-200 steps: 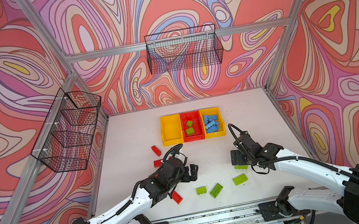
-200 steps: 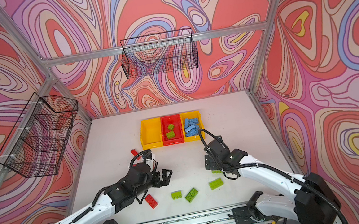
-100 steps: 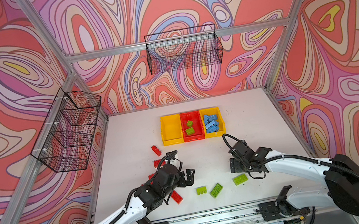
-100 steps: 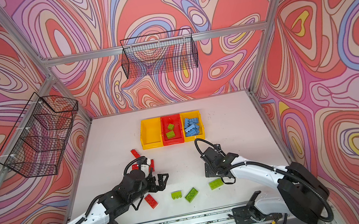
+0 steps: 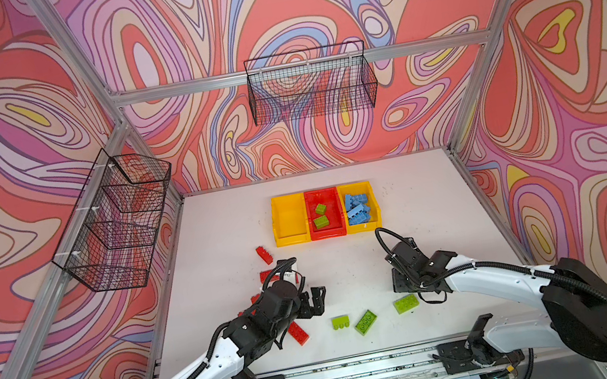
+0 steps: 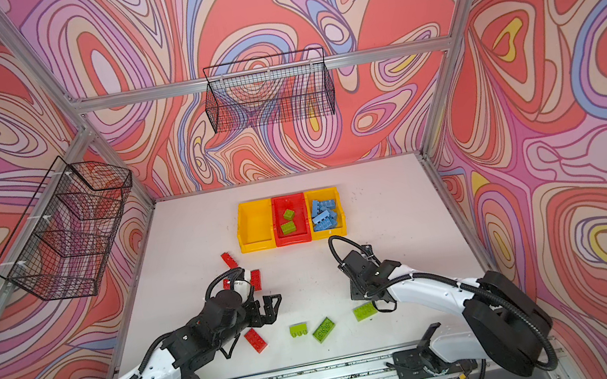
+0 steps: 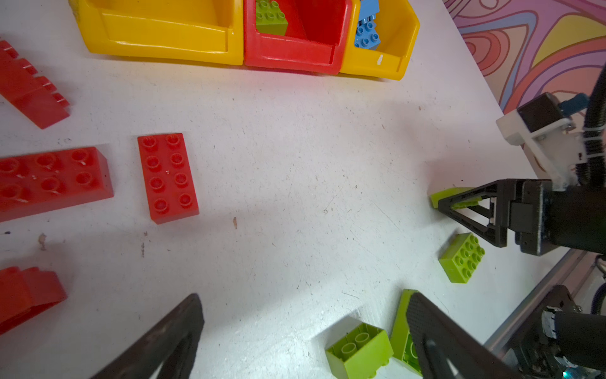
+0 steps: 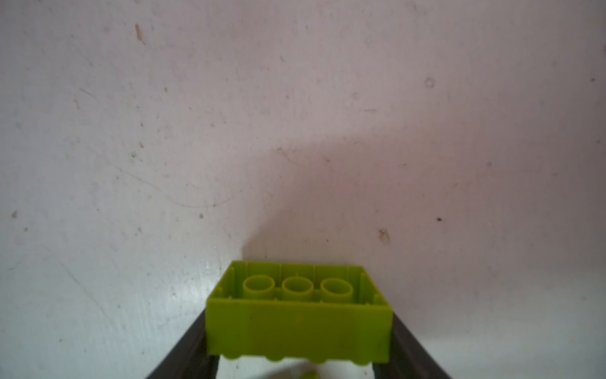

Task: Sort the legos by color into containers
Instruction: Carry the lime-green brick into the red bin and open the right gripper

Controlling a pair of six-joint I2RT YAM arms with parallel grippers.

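Fingers [image 8: 185,347] of the right gripper [image 5: 402,292] have drawn in from wide open and now clamp both ends of an upturned lime green brick [image 8: 298,323], well in front of the red bin [image 5: 327,233]. It looks ready to lift. The left gripper [image 5: 315,301] gapes wide, empty.

The joined yellow and red plastic bins [image 7: 164,36] look glossy and smooth, the white tabletop [image 7: 295,164] matt and scratched, the lime-green studded plastic brick [image 8: 298,334] smooth and dull-sheened.

The left arm [image 5: 199,375] stretches in from the lower left in both top views, with the left gripper [image 5: 315,302] spread wide and empty. The right arm [image 5: 495,283] bends leftward. The right gripper [image 5: 402,287] points down, its fingers against both sides of a lime green brick [image 8: 298,331].
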